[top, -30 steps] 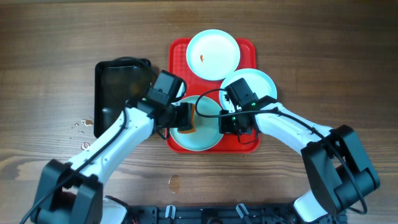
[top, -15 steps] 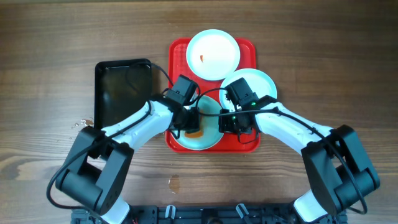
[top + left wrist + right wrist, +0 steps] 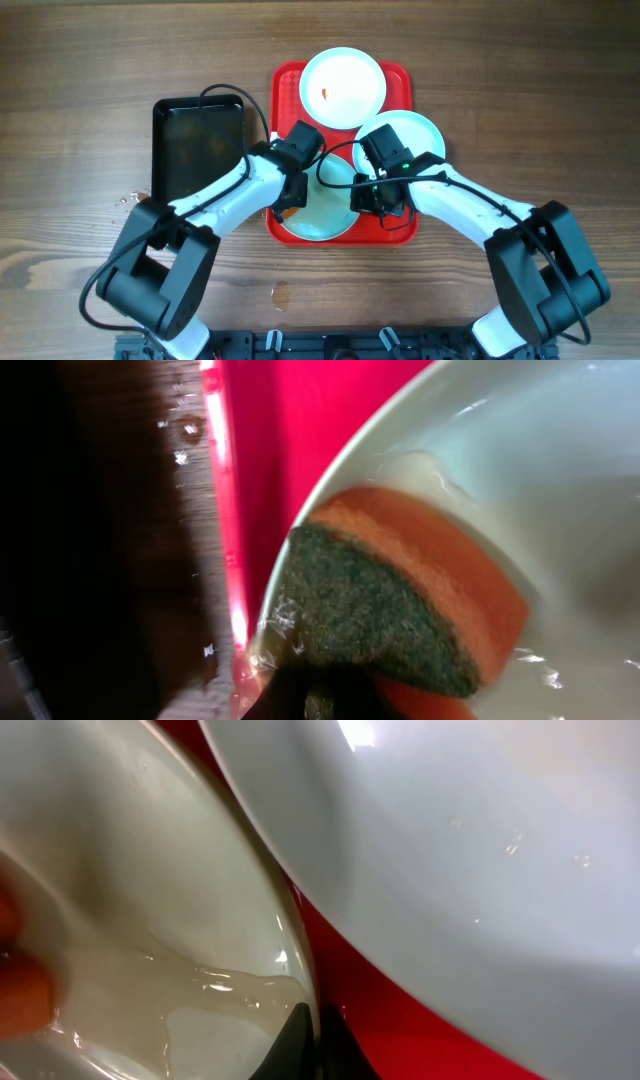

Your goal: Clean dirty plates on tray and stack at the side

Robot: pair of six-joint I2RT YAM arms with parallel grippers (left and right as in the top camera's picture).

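The red tray holds three pale-blue plates. The far plate has an orange smear. The right plate overlaps the tray's right edge. The front plate is wet. My left gripper is shut on a green-and-orange sponge and presses it on the front plate's left rim. My right gripper is shut on the front plate's right rim; the right plate lies just beside it over the tray.
A black rectangular tray lies left of the red tray, under a loop of the left arm's cable. Water drops lie on the wooden table at the left. A small stain marks the table near the front.
My left gripper has slid the sponge from the middle of the front plate to its left rim. The right gripper has kept its hold on the plate's right rim.
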